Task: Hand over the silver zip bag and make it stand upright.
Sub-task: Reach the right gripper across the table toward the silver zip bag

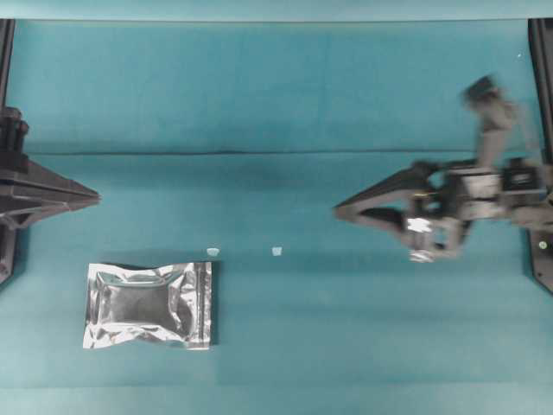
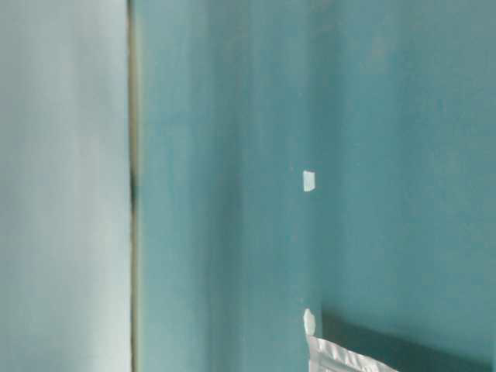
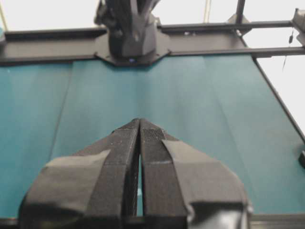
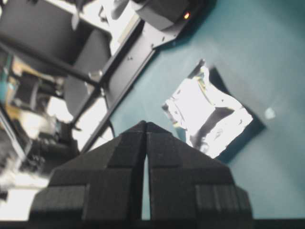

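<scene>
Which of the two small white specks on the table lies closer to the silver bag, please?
The left speck, just above the silver bag's top right corner; the other speck sits farther right on the table.

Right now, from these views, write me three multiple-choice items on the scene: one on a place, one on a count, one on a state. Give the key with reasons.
1. In the overhead view, where does the silver zip bag lie?
A. lower left of the table
B. upper right of the table
C. between the right gripper's fingers

2. How many small white specks lie just above the bag in the overhead view?
A. none
B. two
C. five

3. How does the bag rest?
A. standing upright
B. flat on the teal cloth
C. lifted off the table

Key: 1 A, it sits below the left gripper, far from the right gripper. 2 B, one speck and another show. 3 B, its whole face shows on the teal cloth, both grippers shut and empty.
</scene>
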You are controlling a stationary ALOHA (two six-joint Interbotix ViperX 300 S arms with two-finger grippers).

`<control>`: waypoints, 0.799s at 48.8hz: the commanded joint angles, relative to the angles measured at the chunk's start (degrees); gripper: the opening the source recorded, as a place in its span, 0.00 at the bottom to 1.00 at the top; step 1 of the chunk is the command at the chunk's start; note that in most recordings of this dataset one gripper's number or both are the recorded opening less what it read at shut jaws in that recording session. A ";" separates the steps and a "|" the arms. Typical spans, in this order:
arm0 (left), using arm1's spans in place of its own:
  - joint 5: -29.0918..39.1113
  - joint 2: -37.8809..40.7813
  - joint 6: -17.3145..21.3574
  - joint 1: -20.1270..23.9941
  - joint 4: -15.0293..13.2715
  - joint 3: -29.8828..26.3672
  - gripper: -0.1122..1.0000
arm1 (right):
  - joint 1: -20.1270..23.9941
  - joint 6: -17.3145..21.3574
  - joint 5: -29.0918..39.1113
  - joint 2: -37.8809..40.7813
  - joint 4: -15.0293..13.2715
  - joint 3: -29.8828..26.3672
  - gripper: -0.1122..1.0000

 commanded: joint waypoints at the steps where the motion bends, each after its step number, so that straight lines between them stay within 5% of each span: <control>1: 0.53 -0.09 -0.35 -0.09 0.18 -1.58 0.10 | 0.70 2.81 -2.37 4.57 0.35 -2.81 0.10; 19: 2.02 -0.09 -0.62 -0.09 0.18 -1.58 0.10 | 3.34 14.33 -9.67 19.60 2.20 -8.35 0.10; 26: 2.02 -0.26 -0.79 0.00 0.18 -1.67 0.10 | 5.19 19.34 -10.46 23.64 5.54 -9.67 0.13; 32: 2.02 -0.44 -0.79 0.00 0.18 -1.58 0.10 | 7.65 22.68 -10.28 27.16 8.96 -13.01 0.27; 39: 2.02 -0.53 -0.79 0.09 0.18 -1.49 0.10 | 9.40 25.40 -9.05 31.20 14.33 -15.82 0.62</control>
